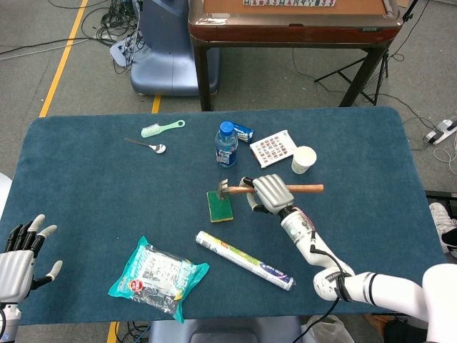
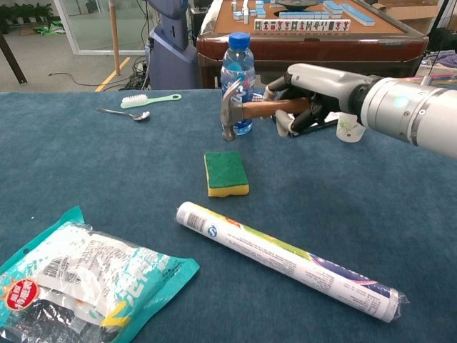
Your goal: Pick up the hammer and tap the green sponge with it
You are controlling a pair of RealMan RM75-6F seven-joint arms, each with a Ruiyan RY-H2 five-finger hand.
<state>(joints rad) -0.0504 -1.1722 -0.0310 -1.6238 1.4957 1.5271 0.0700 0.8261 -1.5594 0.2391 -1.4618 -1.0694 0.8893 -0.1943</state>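
— Right hand [image 2: 314, 89] first: what was it doing?

— Its fingers were wrapped around the wooden handle of the hammer [image 2: 246, 111], holding it level above the blue table [image 1: 93, 186]. The metal head pointed down and hung in the air over the far end of the green sponge [image 2: 226, 172], not touching it.

— And where did the sponge lie?

— Flat on the cloth near the table's middle, green side up with a yellow layer beneath. A water bottle [image 2: 236, 71] stood upright just behind the hammer head.

— What about the left hand [image 1: 20, 251]?

— It hung above the table's near left edge, fingers spread, holding nothing, well apart from the sponge.

— Anything else on the table?

— A long wrapped roll [image 2: 285, 259] lay in front of the sponge, a teal snack bag [image 2: 78, 282] at the near left, a spoon [image 1: 148, 146] and a pale green brush [image 1: 161, 128] at the far left, a paper cup [image 1: 303, 158] and a printed card [image 1: 273, 148] beyond the right hand.
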